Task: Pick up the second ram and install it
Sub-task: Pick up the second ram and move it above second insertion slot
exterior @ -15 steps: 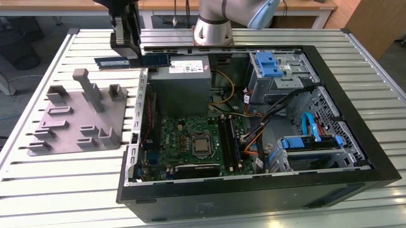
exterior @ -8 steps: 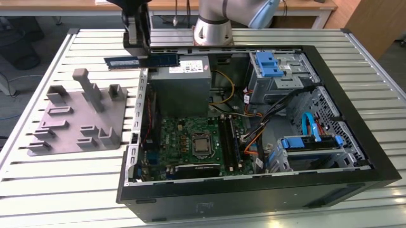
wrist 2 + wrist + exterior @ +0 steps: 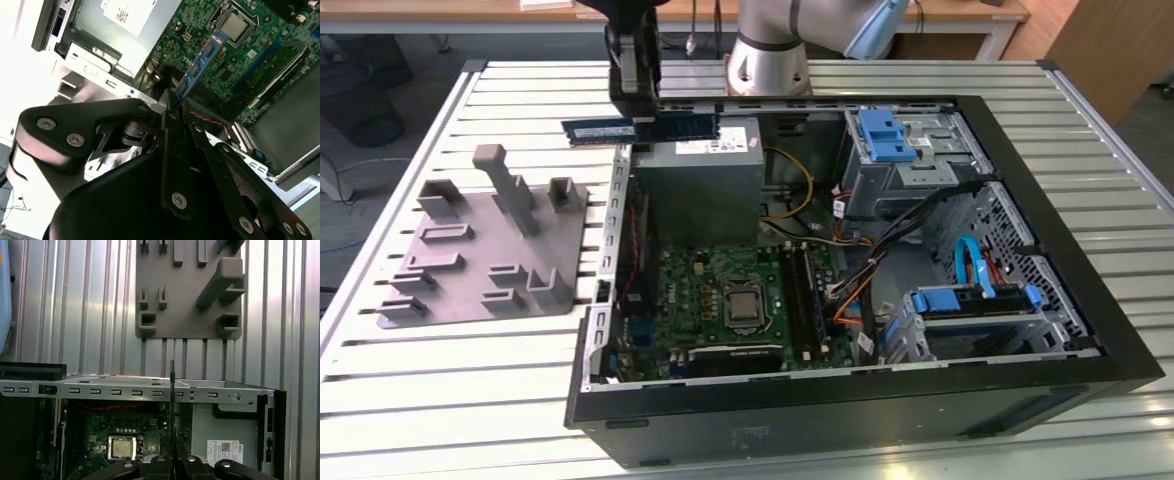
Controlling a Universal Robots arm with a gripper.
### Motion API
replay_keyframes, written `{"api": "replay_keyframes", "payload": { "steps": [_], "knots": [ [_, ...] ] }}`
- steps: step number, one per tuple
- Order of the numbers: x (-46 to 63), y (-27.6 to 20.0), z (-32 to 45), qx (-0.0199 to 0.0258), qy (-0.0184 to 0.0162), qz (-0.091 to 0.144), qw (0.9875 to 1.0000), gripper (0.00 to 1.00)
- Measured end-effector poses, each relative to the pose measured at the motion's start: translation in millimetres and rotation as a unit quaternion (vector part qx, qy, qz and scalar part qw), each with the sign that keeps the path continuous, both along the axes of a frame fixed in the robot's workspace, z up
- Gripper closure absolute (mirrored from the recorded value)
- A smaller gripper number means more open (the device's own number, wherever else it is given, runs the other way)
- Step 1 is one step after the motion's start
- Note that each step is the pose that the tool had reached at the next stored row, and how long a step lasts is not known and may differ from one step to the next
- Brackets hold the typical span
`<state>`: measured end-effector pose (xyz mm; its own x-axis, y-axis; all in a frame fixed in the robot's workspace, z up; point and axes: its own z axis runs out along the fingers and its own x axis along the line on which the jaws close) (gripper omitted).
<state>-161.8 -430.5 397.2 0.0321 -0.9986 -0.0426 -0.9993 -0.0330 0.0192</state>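
Observation:
The second ram (image 3: 603, 130) is a slim blue-green stick held level above the back-left corner of the open computer case (image 3: 1067, 370). My gripper (image 3: 640, 112) is shut on its middle, hanging over the case's edge by the power supply (image 3: 707, 165). In the second wrist view the ram (image 3: 202, 60) sticks out from between the fingers (image 3: 170, 107) over the motherboard. In the first wrist view the ram (image 3: 172, 405) shows edge-on as a thin dark line above the gripper (image 3: 172, 460). The black memory slots (image 3: 801, 290) lie to the right of the processor (image 3: 744, 305).
A grey fixture plate (image 3: 467, 270) with upright posts lies on the slatted table at the exterior view's left, also in the first wrist view (image 3: 185, 325). Inside the case are cables (image 3: 881, 250), blue drive brackets (image 3: 887, 135) and a drive cage (image 3: 974, 315).

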Motion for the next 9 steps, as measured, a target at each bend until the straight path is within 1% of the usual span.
{"api": "replay_keyframes", "payload": {
  "steps": [9],
  "knots": [
    [19.9,0.1,-0.1,0.0,0.0,0.0,1.0,0.86]
  ]
}}
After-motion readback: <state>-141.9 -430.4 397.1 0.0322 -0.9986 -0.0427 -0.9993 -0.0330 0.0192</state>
